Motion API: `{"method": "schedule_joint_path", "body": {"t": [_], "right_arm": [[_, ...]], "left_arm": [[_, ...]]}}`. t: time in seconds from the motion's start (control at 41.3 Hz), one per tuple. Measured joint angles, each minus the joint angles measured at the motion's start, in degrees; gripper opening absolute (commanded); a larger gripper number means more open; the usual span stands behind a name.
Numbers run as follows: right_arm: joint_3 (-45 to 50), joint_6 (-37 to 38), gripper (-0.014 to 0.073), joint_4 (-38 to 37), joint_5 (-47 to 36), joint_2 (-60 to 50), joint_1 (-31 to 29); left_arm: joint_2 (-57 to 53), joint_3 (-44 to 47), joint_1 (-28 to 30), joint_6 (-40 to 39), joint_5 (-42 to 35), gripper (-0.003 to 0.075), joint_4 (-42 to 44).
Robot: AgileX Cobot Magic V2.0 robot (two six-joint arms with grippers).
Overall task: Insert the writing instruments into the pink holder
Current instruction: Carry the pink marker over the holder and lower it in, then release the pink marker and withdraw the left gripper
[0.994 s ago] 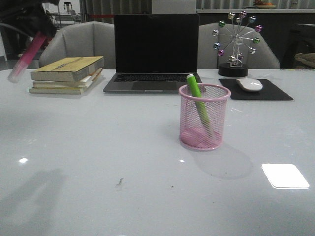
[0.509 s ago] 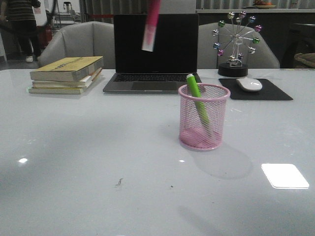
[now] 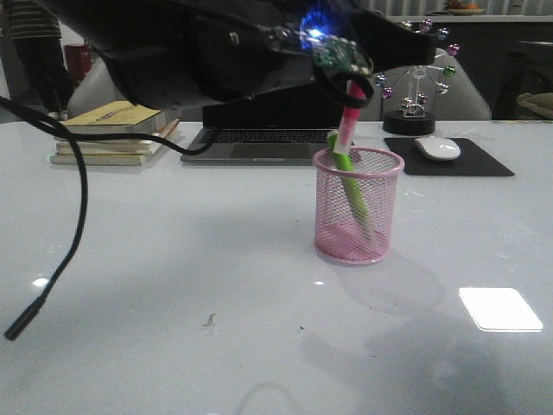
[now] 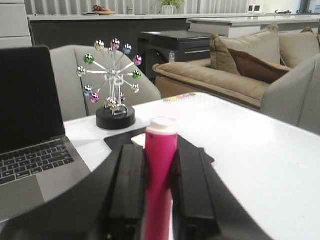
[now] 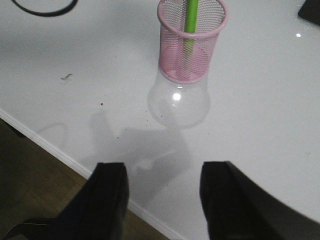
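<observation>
Left gripper clamped on magenta-pink highlighter, tilted above far rim of pink mesh holder right of table centre, green highlighter leaning inside, right gripper spread wide, empty.

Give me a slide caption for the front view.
Left gripper lowers the magenta highlighter toward the pink mesh holder, green highlighter already inside.
</observation>
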Motion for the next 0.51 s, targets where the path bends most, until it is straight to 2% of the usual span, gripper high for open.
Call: {"method": "schedule_joint_path", "body": {"t": [0.145, 0.388, 0.509], "right_arm": [[0.0, 0.0, 0.0448, 0.0, 0.0, 0.0, 0.0], [0.0, 0.0, 0.0448, 0.0, 0.0, 0.0, 0.0], [0.0, 0.0, 0.0448, 0.0, 0.0, 0.0, 0.0]], "left_arm": [[2.2, -0.7, 0.0, 0.0, 0.4, 0.0116, 0.0], [2.2, -0.9, 0.0, 0.0, 1.3, 0.0418, 0.0], [2.2, -0.9, 0.0, 0.0, 1.5, 0.0458, 0.0]]}}
